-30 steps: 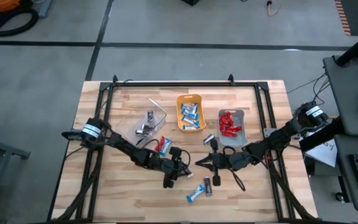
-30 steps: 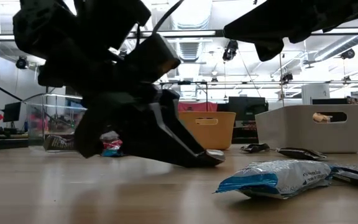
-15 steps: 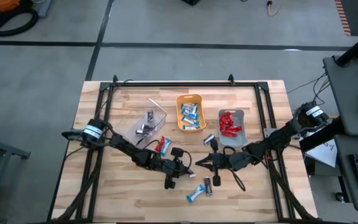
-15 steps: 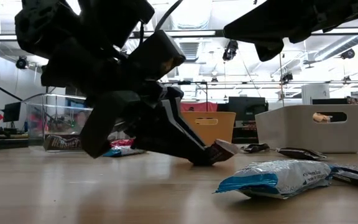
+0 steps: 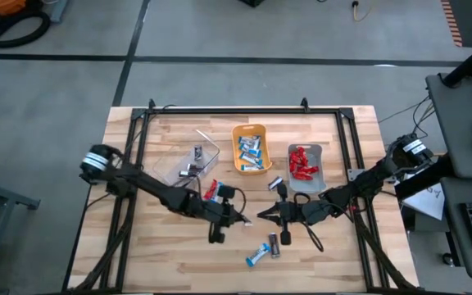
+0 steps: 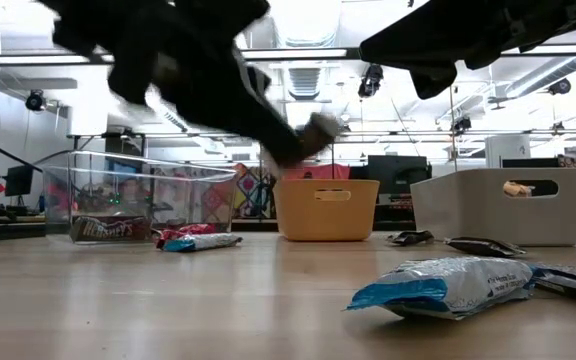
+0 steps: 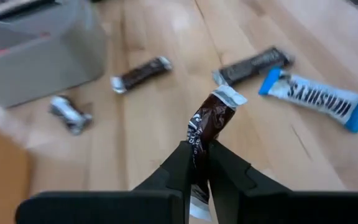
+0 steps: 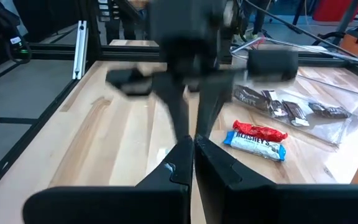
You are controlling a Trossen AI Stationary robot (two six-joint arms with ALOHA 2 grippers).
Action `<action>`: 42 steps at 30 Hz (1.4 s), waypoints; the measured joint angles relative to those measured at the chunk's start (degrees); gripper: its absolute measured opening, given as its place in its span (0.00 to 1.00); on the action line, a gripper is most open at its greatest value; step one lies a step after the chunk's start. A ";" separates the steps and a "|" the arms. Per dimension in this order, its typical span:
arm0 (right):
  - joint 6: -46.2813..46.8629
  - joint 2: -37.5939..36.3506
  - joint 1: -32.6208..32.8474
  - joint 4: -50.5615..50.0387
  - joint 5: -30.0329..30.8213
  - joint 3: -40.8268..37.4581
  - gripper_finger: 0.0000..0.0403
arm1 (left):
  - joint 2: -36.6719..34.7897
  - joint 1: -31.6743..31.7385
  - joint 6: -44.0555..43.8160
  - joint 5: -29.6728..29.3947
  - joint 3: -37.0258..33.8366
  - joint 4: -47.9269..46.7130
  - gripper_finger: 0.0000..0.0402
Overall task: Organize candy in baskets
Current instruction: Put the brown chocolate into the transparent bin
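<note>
Dark-brown wrapped candy bar point(image 7: 209, 122) is pinched around its middle between the left gripper point(image 7: 199, 163) fingers, sticking out past the tips and lifted clear of the wooden table point(image 5: 334, 254). My guess is it's headed for the clear plastic bin point(image 5: 188, 162), since that one already has dark wrappers in it. The orange bin point(image 5: 251, 148) holds blue-and-white bars and the grey bin point(image 5: 305, 162) holds red ones, so it's sorting by colour. A red bar and a blue-and-white bar point(image 6: 196, 238) lie just in front of the clear bin, and a few more strays point(image 5: 265, 247) sit near the table's front edge. The right gripper point(image 5: 262, 218) hangs mid-table with its fingers together, holding nothing — looks like it's just waiting.
</note>
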 joint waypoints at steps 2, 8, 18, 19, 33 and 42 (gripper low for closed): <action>0.00 0.00 0.00 -0.01 0.06 0.00 0.02 | -3.96 -0.02 -1.61 -1.89 -0.01 -3.15 0.06; 0.20 0.00 0.00 -0.04 0.09 0.00 0.02 | -15.94 0.14 -10.01 -17.19 0.02 -23.48 0.06; 0.47 0.00 0.00 0.00 0.09 0.00 0.02 | -29.14 4.47 -42.93 -33.38 -0.10 -61.10 0.06; 0.61 0.00 0.00 -0.02 0.10 0.00 0.02 | -29.46 5.23 -47.34 -33.26 -0.39 -64.78 0.06; 1.22 0.00 -0.02 -0.02 0.10 0.00 0.02 | -27.35 7.70 -59.49 -27.22 -3.17 -70.11 0.06; 5.80 0.00 -0.04 -0.01 0.19 0.00 0.02 | -27.37 7.70 -59.57 -27.24 -3.17 -70.11 0.12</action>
